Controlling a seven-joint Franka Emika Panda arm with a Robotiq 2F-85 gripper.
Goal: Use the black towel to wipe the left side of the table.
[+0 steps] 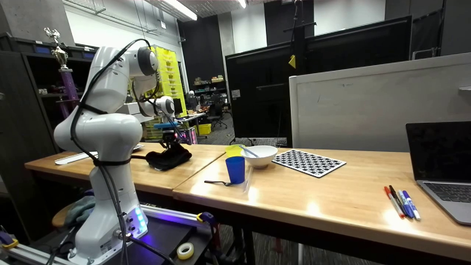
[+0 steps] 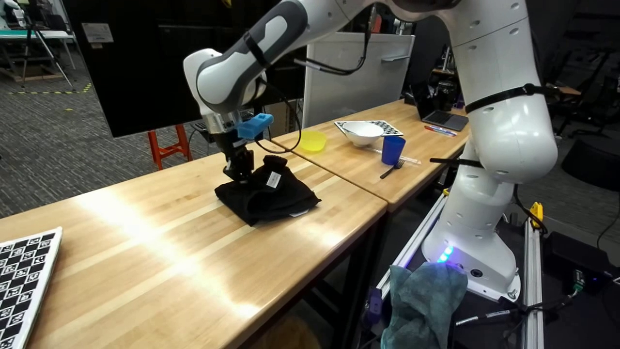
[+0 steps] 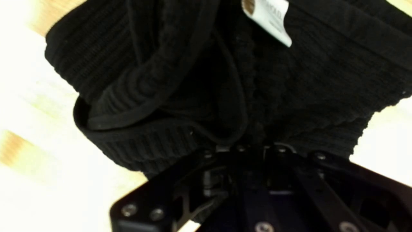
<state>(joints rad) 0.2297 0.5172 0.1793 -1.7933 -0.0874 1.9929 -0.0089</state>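
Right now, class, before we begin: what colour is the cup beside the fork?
Blue. The cup shows best in an exterior view.

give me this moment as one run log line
gripper: closed on black towel | towel: bunched, on table | adjoining table: blue cup, white bowl | wipe progress: can't tell
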